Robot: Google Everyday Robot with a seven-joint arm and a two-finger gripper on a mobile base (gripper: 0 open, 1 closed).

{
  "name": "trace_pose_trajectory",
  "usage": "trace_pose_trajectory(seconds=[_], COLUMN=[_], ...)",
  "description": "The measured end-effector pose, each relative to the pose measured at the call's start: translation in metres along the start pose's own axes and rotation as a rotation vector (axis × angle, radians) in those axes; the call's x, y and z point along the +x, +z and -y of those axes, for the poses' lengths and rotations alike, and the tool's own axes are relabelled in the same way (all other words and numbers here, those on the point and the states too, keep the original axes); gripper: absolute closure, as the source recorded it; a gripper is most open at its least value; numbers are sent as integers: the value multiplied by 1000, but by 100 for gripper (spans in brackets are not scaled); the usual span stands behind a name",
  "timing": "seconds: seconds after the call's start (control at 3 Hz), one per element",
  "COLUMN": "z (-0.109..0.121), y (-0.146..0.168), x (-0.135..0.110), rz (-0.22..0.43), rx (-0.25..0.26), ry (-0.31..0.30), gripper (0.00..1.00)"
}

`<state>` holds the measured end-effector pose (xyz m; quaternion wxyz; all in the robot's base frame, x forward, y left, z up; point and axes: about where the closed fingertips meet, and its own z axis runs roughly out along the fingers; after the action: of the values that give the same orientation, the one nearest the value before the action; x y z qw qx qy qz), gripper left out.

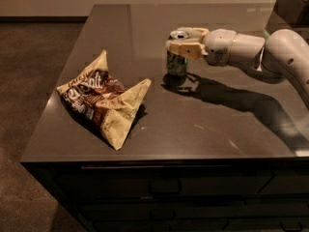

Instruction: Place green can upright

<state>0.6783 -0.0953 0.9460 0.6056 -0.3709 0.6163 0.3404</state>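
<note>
The green can [175,64] stands upright on the dark tabletop [203,129], its silver pull-tab top facing up. My gripper [181,42] reaches in from the right and is opening around the can's upper part, with pale fingers [185,49] across its top rim. The can's base seems to rest on the table, its shadow right under it. My white arm [251,50] stretches to the right edge of the view.
A brown-and-tan snack bag [102,100] lies on the table's left front part. A dark box [291,6] stands at the far right back corner. The table's front edge has drawers below it. The pale yellow sponge is hidden behind my arm.
</note>
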Motion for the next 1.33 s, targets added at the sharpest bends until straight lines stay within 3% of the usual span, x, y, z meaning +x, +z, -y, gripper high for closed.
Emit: trace_pose_trajectory(seconds=[1.0,1.33], z=[-1,-2], y=[-1,1], x=[14,14], rz=[49,49], rx=[-20,-24], ry=[10,10], gripper=[6,0])
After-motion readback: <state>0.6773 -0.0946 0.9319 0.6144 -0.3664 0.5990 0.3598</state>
